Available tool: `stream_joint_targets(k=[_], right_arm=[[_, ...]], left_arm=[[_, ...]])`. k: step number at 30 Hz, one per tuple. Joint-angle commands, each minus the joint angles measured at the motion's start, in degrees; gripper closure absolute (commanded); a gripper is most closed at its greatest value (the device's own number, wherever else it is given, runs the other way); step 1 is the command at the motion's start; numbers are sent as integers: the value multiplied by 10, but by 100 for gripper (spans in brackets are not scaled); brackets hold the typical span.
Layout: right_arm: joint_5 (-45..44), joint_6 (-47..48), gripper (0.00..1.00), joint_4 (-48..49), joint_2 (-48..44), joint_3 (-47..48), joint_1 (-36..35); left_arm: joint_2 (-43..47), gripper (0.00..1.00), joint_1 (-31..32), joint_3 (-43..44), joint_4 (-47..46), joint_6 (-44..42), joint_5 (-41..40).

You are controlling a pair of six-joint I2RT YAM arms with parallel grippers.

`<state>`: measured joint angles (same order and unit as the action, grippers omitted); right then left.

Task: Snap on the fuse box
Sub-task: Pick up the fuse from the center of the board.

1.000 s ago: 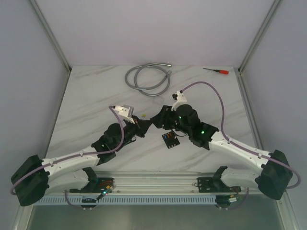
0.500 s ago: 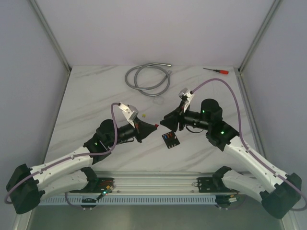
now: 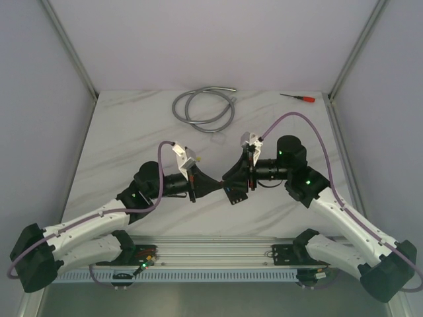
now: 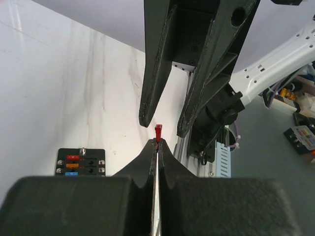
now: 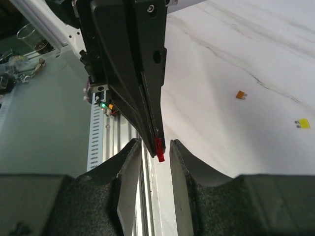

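The fuse box [image 4: 81,162] lies flat on the marble worktop [image 4: 49,88], toward its near side, with a few coloured fuses seated in its face. Just above and beside it, the left gripper [image 4: 156,144] is clamped on a small red fuse [image 4: 158,132]. The right gripper [image 5: 155,146] faces it, jaws parted on either side of that fuse without pressing it. A loose orange fuse [image 5: 240,94] and a yellow fuse [image 5: 303,123] lie farther off.

No words, numbers or brand marks can be read in any view. Any marking on the fuse box [image 4: 81,162], at the lower left of the left wrist view, is too small to make out.
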<state>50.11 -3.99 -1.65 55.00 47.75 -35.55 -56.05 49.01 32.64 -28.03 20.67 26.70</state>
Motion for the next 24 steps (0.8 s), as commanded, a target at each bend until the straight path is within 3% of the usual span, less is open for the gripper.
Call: stream_joint_targets(k=[1, 11, 17, 21, 24], right_arm=[[39, 20, 65, -6, -5, 24, 4], [48, 31, 79, -17, 0, 22, 4], [51, 37, 100, -22, 0, 18, 5], [24, 39, 100, -34, -3, 10, 6], [-20, 38, 100, -55, -9, 1, 6]], left_arm=[[-3, 100, -2, 16, -25, -4, 33], [-9, 100, -3, 16, -44, 6, 47], [-13, 100, -3, 16, -45, 8, 52], [-14, 100, -3, 15, -37, 5, 33], [-15, 82, -3, 13, -29, 4, 11]])
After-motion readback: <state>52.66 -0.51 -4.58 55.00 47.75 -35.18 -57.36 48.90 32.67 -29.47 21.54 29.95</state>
